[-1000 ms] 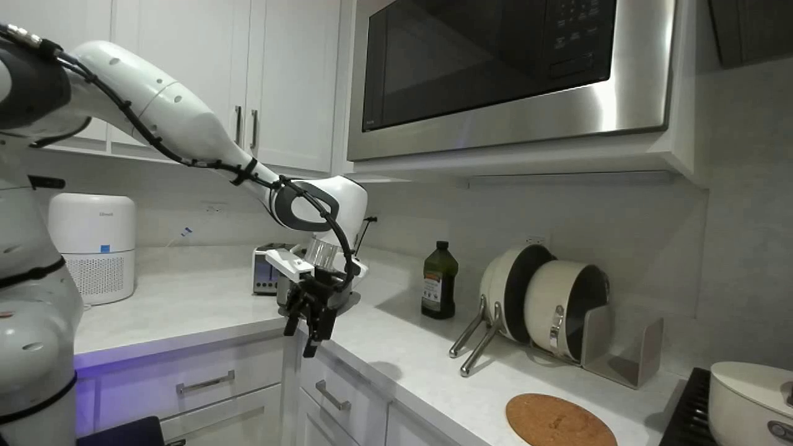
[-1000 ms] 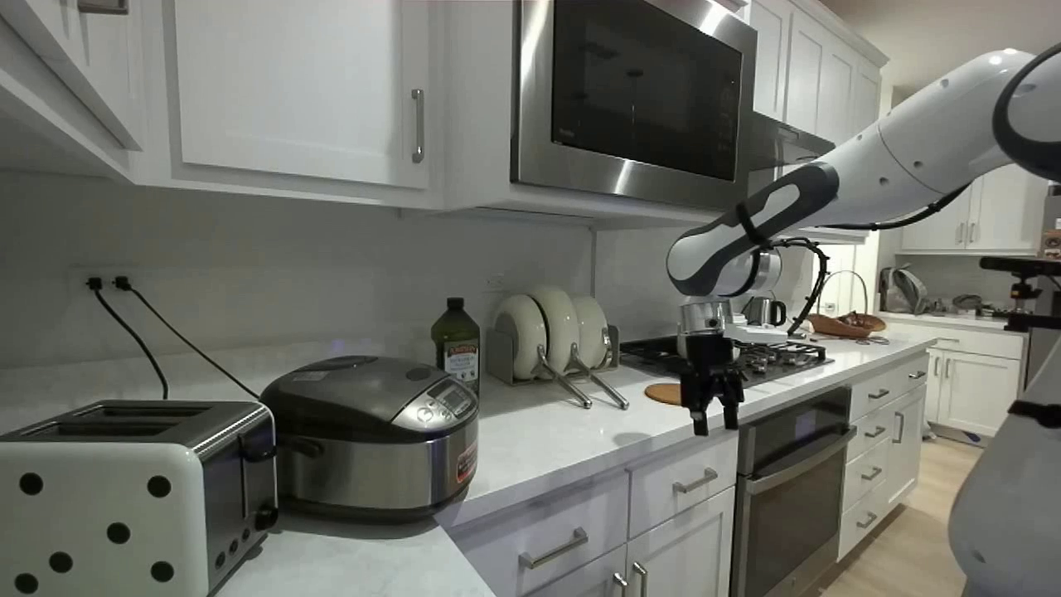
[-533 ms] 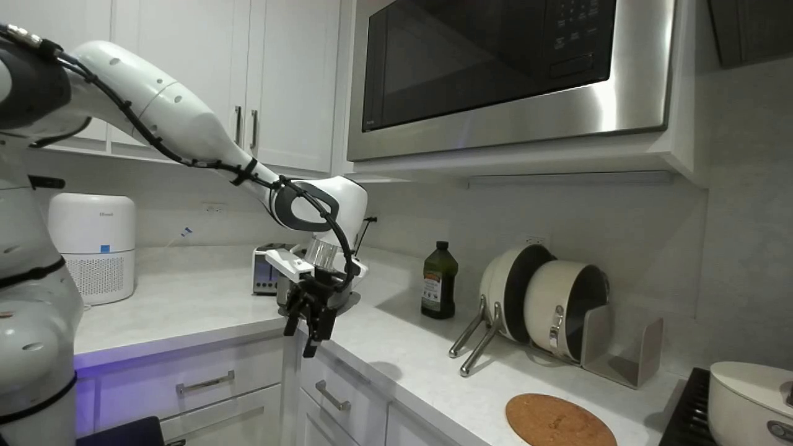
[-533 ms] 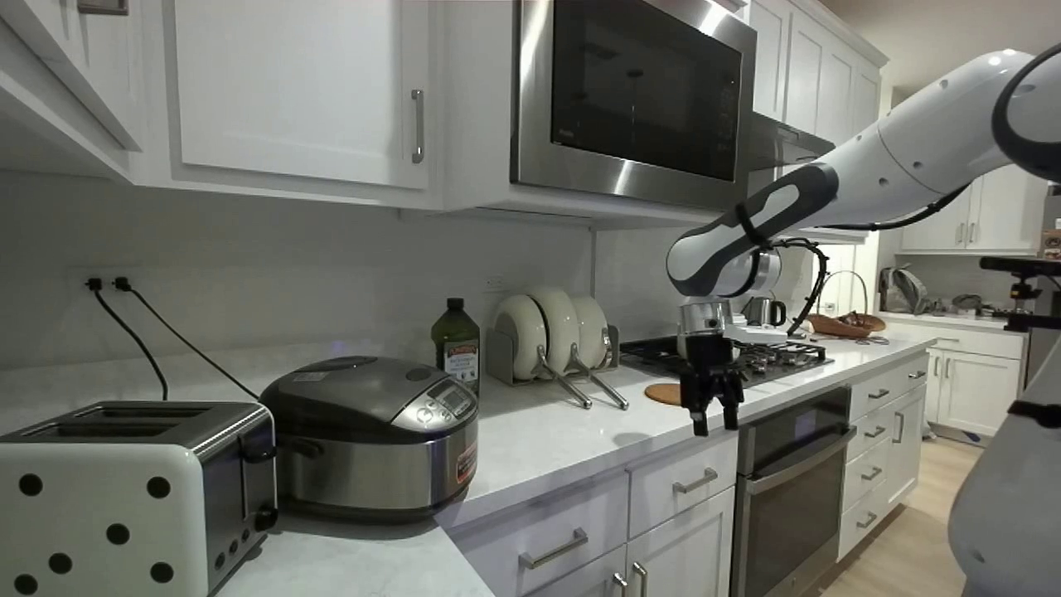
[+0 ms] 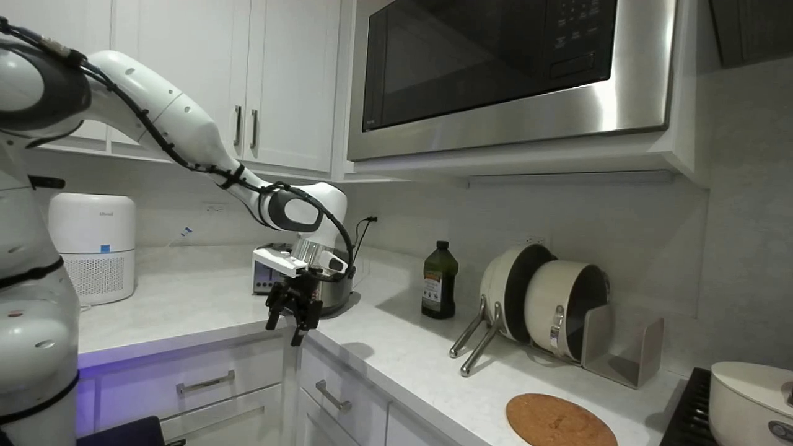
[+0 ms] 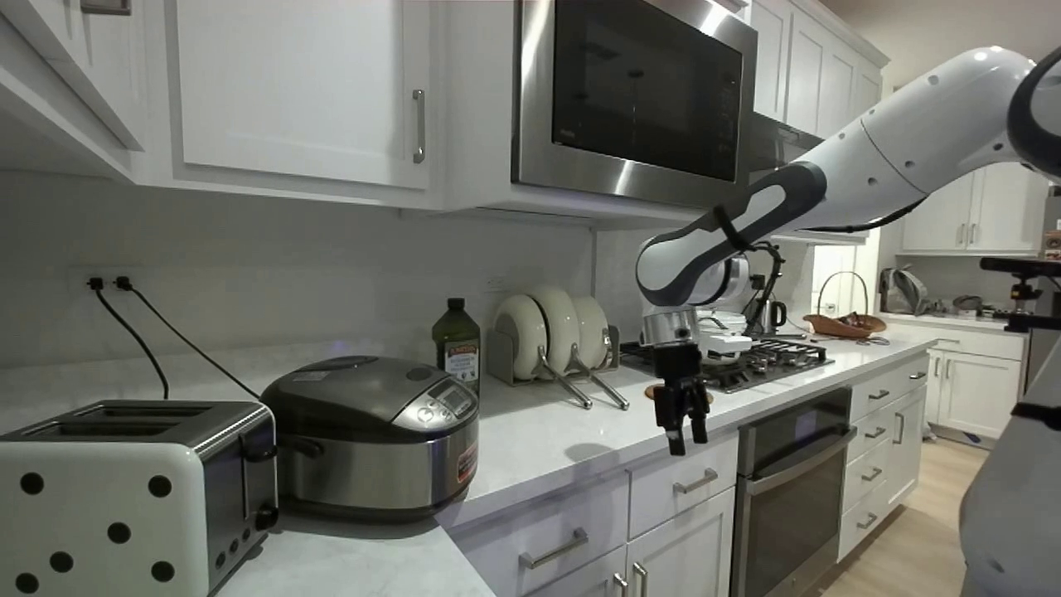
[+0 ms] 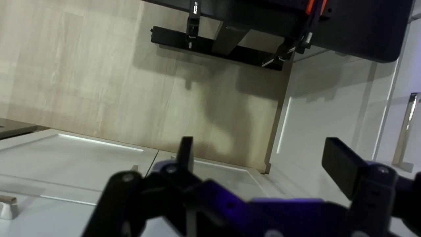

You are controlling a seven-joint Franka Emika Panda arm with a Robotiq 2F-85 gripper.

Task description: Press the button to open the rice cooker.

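in an exterior view the rice cooker stands on the counter, its lid down, just beside a spotted toaster. a dark green bottle shows behind it, and pans stand on edge in a rack farther along. the gripper hangs apart from the rice cooker, pointing down, out past the counter's edge. in the wrist view its fingers are spread wide, released, above a pale floor and white cabinet doors.
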